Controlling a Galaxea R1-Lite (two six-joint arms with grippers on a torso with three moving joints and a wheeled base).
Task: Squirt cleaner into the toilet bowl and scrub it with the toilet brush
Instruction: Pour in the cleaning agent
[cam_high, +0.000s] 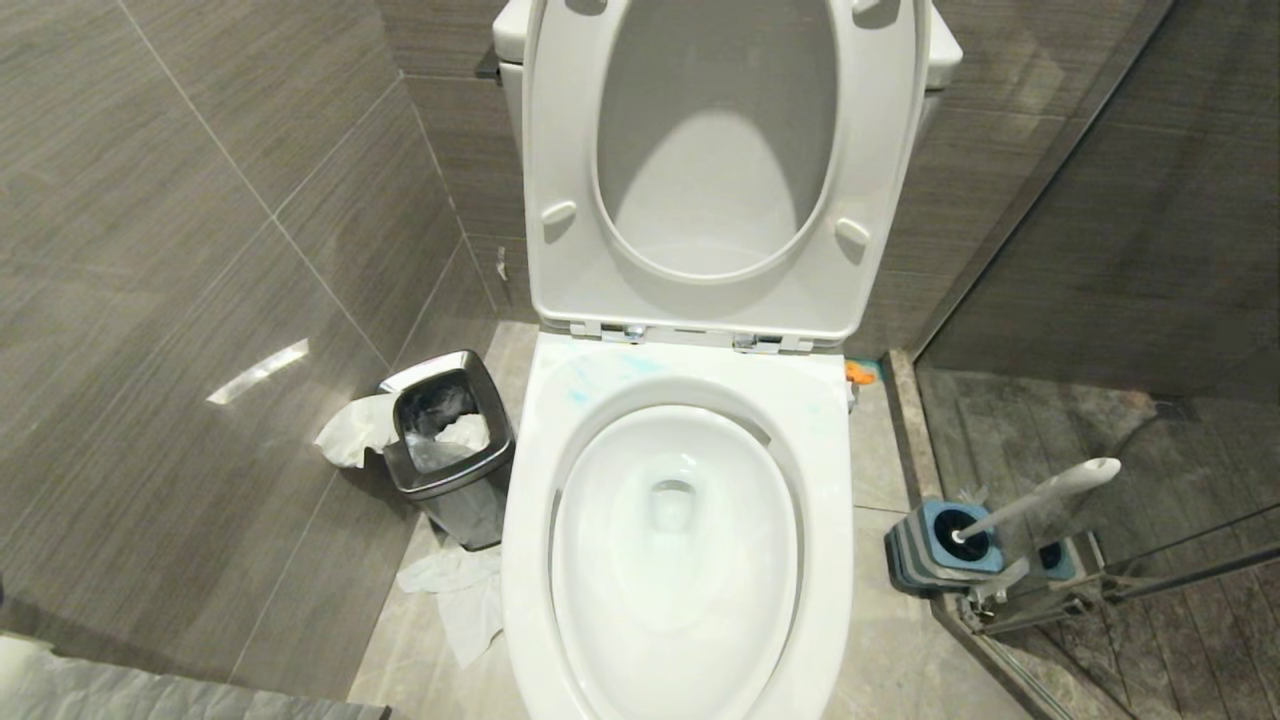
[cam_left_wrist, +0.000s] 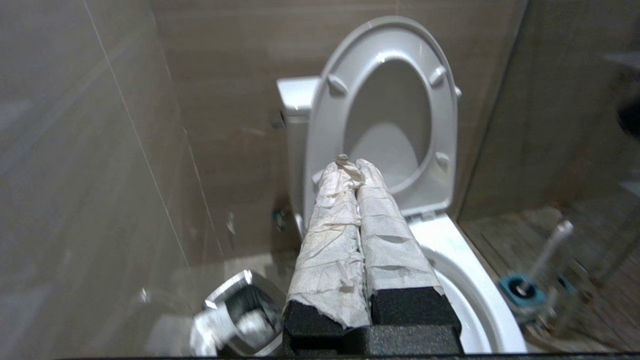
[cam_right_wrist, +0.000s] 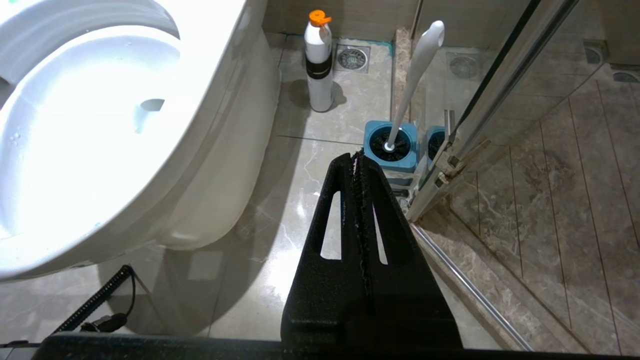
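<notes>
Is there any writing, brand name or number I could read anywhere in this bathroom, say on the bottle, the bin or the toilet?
None can be read.
White bottle with orange cap: a dark band around it, no legible print.
Toilet bowl: plain white, only turquoise cleaner smears, no logo.
Steel bin: no label visible.
Toilet brush and its blue holder: no markings.
Both grippers, left and right: no lettering.

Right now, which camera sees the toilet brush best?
The right wrist view: the toilet brush shows whole and sharp, standing in its blue holder. The head view shows it smaller, at the side; the left wrist view shows it blurry.
</notes>
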